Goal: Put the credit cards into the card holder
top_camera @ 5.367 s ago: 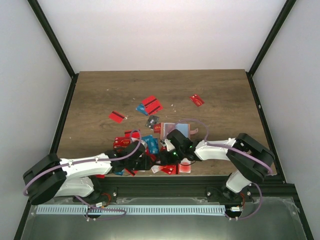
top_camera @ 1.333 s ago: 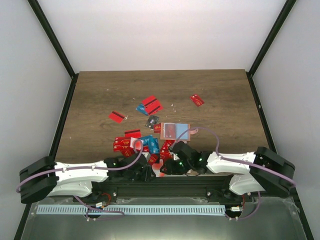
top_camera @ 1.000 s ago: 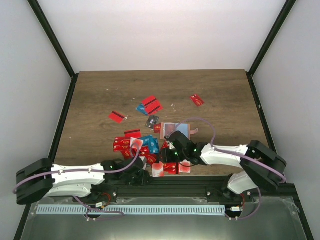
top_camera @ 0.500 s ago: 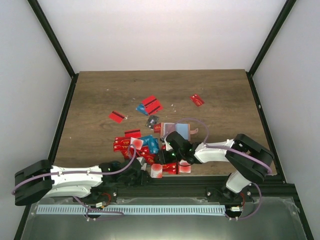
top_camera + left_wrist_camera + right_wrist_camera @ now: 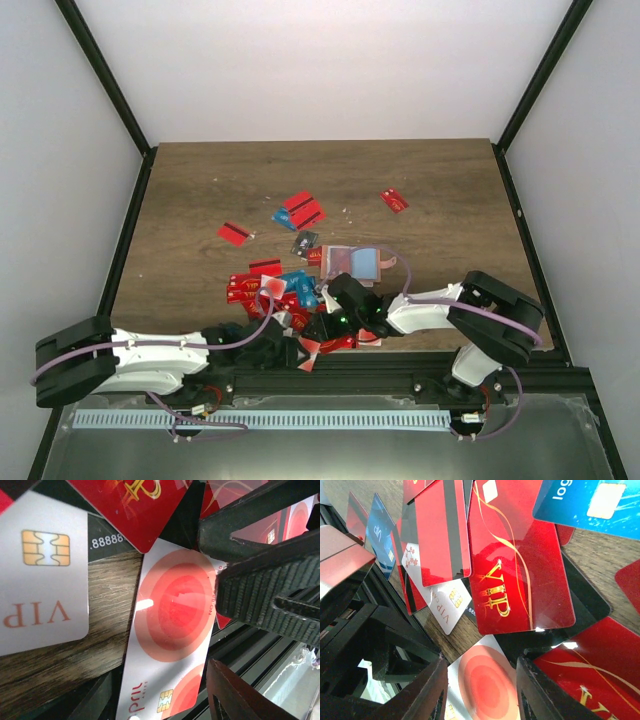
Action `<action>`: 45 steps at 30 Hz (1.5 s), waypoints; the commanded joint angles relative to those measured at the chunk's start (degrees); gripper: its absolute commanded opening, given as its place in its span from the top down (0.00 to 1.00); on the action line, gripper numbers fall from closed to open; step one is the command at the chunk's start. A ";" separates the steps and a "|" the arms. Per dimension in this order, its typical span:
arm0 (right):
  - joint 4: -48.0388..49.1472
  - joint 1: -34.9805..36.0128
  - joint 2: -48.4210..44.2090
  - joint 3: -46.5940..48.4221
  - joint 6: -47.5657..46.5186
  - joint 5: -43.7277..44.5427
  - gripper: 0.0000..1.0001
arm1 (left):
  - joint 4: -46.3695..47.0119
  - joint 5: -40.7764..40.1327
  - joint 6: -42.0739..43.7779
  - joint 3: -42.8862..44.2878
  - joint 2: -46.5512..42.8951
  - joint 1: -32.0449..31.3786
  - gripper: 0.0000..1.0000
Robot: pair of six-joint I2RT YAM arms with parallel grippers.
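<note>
Flanking a white red-dot card (image 5: pixel 486 686), right jaws stand apart.

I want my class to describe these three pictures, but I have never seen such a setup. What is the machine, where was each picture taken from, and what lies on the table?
The machine is two robot arms fixed at the near edge of a wooden table. Each ends in a two-finger gripper. The wide picture comes from a camera above and behind the arms; the two close-ups come from cameras on the wrists. From above, the left gripper and the right gripper meet over a heap of cards, mostly red. The card holder lies at the heap's far side. The right wrist view shows that gripper open over a white card with a red circle. The left wrist view shows such a card up close; whether that gripper grips it cannot be told.
</note>
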 commanded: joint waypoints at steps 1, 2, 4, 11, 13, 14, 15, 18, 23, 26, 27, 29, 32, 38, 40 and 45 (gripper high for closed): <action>-4.86 0.71 1.97 -1.45 0.48 1.21 0.60 | 3.49 -1.59 -1.19 -0.94 0.50 -0.18 0.53; -4.90 0.72 2.00 -1.45 0.52 1.34 0.60 | 3.68 -1.71 -1.21 -0.98 0.51 -0.18 0.56; -5.00 0.78 2.13 -1.45 0.61 1.57 0.60 | 3.76 -2.07 -1.29 -0.97 0.35 -0.18 0.64; -5.09 0.70 1.50 -1.93 1.15 1.98 0.60 | 5.46 -2.70 -1.95 -1.25 0.80 -0.18 0.85; -5.04 0.68 1.31 -2.04 1.29 2.01 0.60 | 6.26 -2.58 -2.01 -1.29 1.14 -0.16 0.87; -4.99 0.71 1.22 -2.13 1.27 1.98 0.60 | 6.72 -2.45 -2.07 -1.40 1.32 -0.18 0.87; -4.93 0.69 1.13 -2.33 1.43 2.13 0.60 | 7.45 -2.15 -2.14 -1.53 1.60 -0.18 0.87; -4.43 0.74 0.95 -2.93 1.88 2.08 0.60 | 9.50 -0.50 -2.35 -1.73 3.13 -0.23 0.78; -3.96 0.73 -0.10 -4.05 2.28 2.30 0.60 | 7.73 0.51 -2.70 -1.42 5.58 -0.27 0.53; -4.40 0.74 -1.20 -4.36 2.12 2.90 0.59 | 5.68 0.18 -2.14 -1.30 4.86 -0.36 0.46; -4.51 0.73 -1.49 -4.42 2.05 3.05 0.59 | 5.55 0.16 -1.77 -1.30 4.66 -0.36 0.44; -4.43 0.72 -1.61 -4.55 2.08 3.08 0.59 | 6.82 0.56 -1.22 -1.38 4.88 -0.36 0.43; -3.93 0.70 -1.37 -4.97 2.27 2.90 0.59 | 13.06 2.81 -1.14 -2.05 7.15 -0.36 0.43; -3.29 0.68 -1.43 -5.73 2.55 2.58 0.60 | 22.09 6.38 -1.07 -1.34 17.30 -0.61 0.51; -3.36 0.72 -1.65 -5.93 2.48 2.66 0.59 | 24.17 6.92 -1.55 -1.31 19.63 -0.77 0.62; -4.06 0.74 -2.76 -6.24 2.59 3.00 0.60 | 24.20 6.27 -1.91 -0.26 20.54 -1.21 0.96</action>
